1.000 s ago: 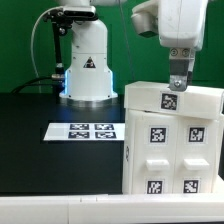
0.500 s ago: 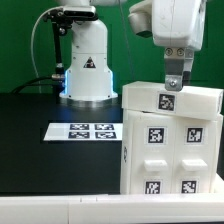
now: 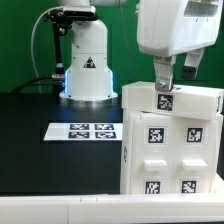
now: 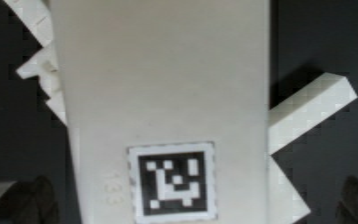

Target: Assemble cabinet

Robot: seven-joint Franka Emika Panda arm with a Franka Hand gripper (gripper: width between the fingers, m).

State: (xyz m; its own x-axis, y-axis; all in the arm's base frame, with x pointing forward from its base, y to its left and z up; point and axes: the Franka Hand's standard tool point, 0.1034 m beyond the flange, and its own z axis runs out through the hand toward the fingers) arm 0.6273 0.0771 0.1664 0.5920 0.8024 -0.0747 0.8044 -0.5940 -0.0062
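The white cabinet (image 3: 172, 140), tall and box-shaped with several black-and-white tags on its front and top, stands at the exterior view's right. My gripper (image 3: 163, 88) hangs just over the cabinet's top, at the top tag. In the wrist view the cabinet's long white top (image 4: 158, 90) with a tag (image 4: 171, 181) runs between my two dark fingertips (image 4: 5, 200), which stand wide apart on either side with a gap to the panel. The gripper (image 4: 179, 205) is open and holds nothing.
The marker board (image 3: 85, 130) lies flat on the black table to the exterior view's left of the cabinet. The white robot pedestal (image 3: 88, 65) with a triangle sticker stands behind it. A white strip (image 3: 60, 208) runs along the table's front edge.
My gripper has turned a little, staying near the tag on the cabinet's top. The cabinet has not moved.
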